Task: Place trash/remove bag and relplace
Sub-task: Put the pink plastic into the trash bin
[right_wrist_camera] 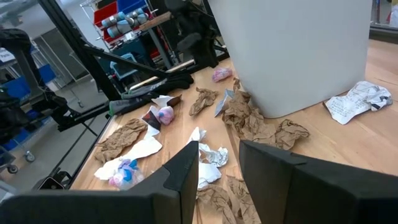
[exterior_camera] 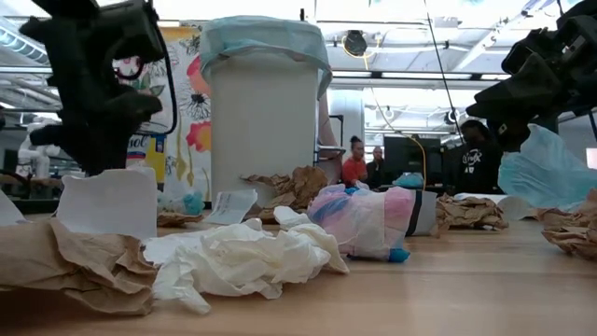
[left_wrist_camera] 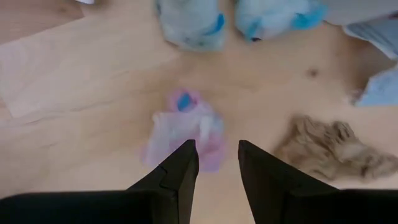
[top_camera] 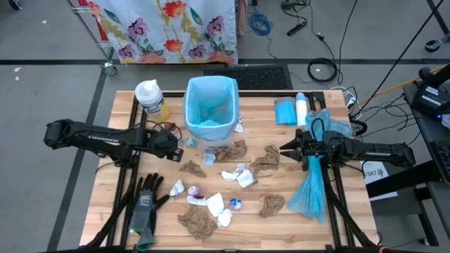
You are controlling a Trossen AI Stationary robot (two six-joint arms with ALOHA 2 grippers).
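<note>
High view: left gripper [top_camera: 184, 143] jaws apart, pointing down beside bin [top_camera: 209, 107]

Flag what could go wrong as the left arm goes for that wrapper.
The left gripper hangs open over the small wrapper; it may slip the pinch. The bin stands close by, so lifting could knock it. The blue bag lies against the right gripper and may drag.

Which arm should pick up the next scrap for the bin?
Left, probably. The left gripper hangs open right above a small pink-and-blue wrapper, near the bag-lined white bin. The right gripper has a blue plastic bag draped beneath it.
</note>
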